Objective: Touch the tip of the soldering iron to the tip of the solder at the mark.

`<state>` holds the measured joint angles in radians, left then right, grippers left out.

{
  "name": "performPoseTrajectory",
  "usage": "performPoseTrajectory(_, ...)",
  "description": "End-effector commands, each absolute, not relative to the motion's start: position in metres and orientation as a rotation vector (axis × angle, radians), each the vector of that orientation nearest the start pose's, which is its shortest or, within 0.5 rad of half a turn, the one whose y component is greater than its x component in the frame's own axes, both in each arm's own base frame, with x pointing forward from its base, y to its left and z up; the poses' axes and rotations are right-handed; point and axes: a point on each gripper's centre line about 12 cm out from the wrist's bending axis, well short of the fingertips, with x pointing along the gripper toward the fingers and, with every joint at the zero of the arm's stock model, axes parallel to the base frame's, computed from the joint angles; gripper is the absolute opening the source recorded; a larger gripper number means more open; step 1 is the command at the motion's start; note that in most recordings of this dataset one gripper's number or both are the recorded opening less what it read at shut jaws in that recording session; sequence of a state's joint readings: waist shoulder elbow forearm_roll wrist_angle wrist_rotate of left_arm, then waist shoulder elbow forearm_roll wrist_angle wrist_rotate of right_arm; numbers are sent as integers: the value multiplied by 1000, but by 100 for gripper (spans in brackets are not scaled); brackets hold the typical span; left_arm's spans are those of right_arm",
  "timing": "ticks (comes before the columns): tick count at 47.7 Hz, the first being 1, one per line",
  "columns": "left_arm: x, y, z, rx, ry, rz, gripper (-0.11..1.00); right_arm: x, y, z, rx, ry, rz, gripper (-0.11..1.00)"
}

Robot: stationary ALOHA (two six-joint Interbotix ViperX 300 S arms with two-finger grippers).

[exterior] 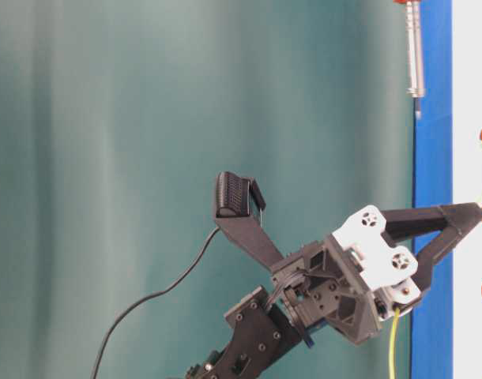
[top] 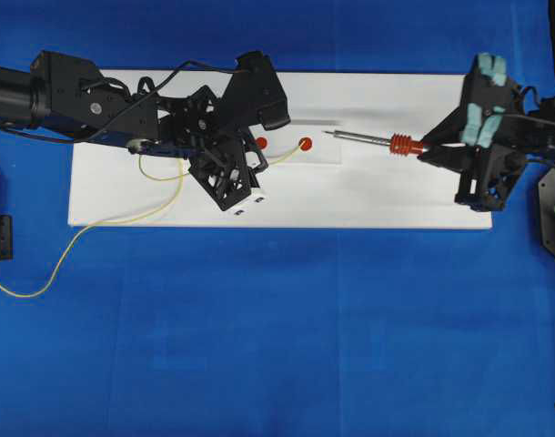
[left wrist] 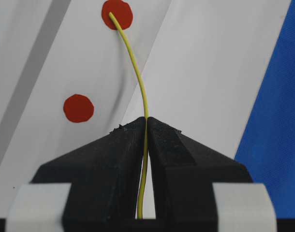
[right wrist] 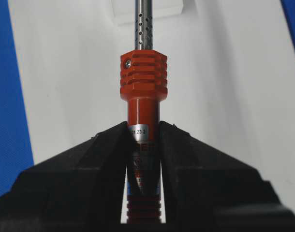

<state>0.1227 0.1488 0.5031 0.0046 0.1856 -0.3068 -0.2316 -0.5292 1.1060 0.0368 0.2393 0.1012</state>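
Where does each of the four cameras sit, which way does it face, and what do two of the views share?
Overhead: looks straight down on the white board; both arms show.
Table-level: low, sideways along the board; shows the left tool.
Left wrist: behind the tool's fingers, facing the solder reaching a red mark.
Right wrist: behind the right tool, facing along the soldering iron.
Shared: overhead and left wrist both show the solder's tip on the mark.
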Motion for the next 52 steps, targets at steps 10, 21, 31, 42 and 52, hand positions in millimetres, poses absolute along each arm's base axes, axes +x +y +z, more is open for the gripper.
performPoseTrajectory(10, 419, 52, 154, -335, 791, 239, 2, 255, -59, 160, 232, 836, -269, 7)
performPoseTrajectory(21, 417, 52, 154, -338, 792, 240, 2, 267, -60, 145, 233, 885, -263, 7)
performPoseTrajectory(31, 418, 51, 153, -337, 794, 239, 2, 267, -59, 145, 233, 888, -263, 6)
performPoseTrajectory(42, 419, 50, 154, -336, 789, 236, 2, 265, -59, 149, 236, 912, -262, 6)
performPoseTrajectory(52, 419, 50, 154, -336, 789, 236, 2, 267, -59, 156, 232, 922, -259, 6)
